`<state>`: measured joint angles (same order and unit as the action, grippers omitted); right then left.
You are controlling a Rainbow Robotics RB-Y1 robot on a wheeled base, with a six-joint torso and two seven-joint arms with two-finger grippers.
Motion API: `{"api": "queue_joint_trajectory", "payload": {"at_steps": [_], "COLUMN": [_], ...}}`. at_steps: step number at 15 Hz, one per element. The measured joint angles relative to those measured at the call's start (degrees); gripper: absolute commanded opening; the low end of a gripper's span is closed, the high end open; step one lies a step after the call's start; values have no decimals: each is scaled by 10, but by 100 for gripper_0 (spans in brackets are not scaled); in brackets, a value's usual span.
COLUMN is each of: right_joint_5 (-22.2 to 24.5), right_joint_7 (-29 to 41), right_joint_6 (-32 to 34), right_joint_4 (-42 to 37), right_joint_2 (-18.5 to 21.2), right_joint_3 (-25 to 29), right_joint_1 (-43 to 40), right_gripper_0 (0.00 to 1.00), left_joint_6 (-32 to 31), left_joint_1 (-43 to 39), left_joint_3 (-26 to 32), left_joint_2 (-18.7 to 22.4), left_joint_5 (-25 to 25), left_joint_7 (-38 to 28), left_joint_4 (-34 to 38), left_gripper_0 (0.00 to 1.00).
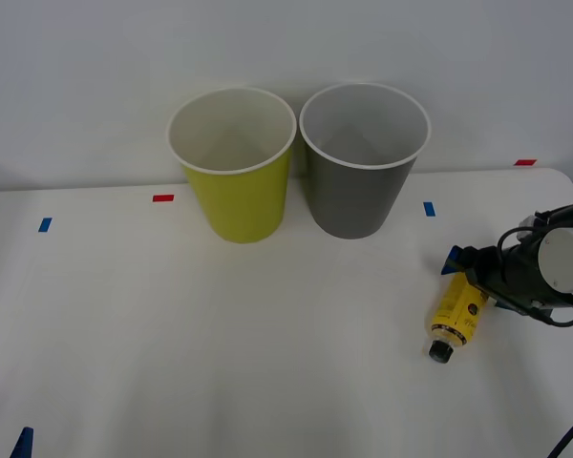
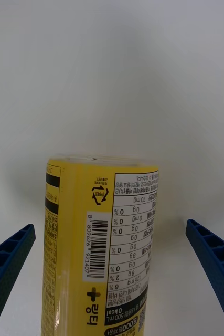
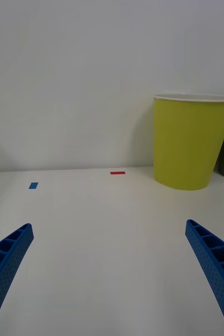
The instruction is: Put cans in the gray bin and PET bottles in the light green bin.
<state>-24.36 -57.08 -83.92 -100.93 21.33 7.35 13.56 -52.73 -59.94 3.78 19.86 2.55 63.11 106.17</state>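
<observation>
Small slim PET bottle [image 1: 457,315] lies on its side on the white table [image 1: 220,343], yellow label with black print, black cap pointing toward the near edge. In the right wrist view the bottle [image 2: 98,247] shows a barcode, a recycling mark and a white nutrition panel. The right gripper [image 1: 466,270] sits low at the table's right side, right at the bottle's base end; its blue ribbed fingers [image 2: 9,262] are spread wide with the bottle lying between them, nearer one finger, touching neither as far as I can see. The left gripper [image 3: 109,278] hovers over bare table, fingers spread too, holding nothing. Behind, the light green bin [image 1: 233,162] and the gray bin [image 1: 363,157] stand upright side by side, almost touching, near the far edge against a plain white wall. Small red and blue tape marks dot the tabletop
</observation>
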Motion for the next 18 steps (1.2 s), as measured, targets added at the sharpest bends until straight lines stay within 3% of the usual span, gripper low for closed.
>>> {"api": "queue_joint_trajectory", "payload": {"at_steps": [7, 8, 9, 10, 18], "right_joint_5": [16, 20, 24, 28, 55], "right_joint_7": [2, 3, 2, 2, 4], "right_joint_6": [4, 5, 7, 10, 31], "right_joint_4": [3, 3, 3, 3, 3], "right_joint_2": [-9, -10, -13, -15, -18], "right_joint_3": [10, 10, 10, 10, -2], "right_joint_1": [0, 1, 1, 1, -3], "right_gripper_0": [100, 77, 9, 3, 0], "left_joint_6": [0, 0, 0, 0, 0], "left_joint_1": [0, 0, 0, 0, 0], "left_joint_3": [0, 0, 0, 0, 0], "left_joint_2": [0, 0, 0, 0, 0], "left_joint_5": [0, 0, 0, 0, 0], "left_joint_7": [0, 0, 0, 0, 0], "left_joint_4": [0, 0, 0, 0, 0], "left_gripper_0": [100, 100, 100, 100, 100]}}
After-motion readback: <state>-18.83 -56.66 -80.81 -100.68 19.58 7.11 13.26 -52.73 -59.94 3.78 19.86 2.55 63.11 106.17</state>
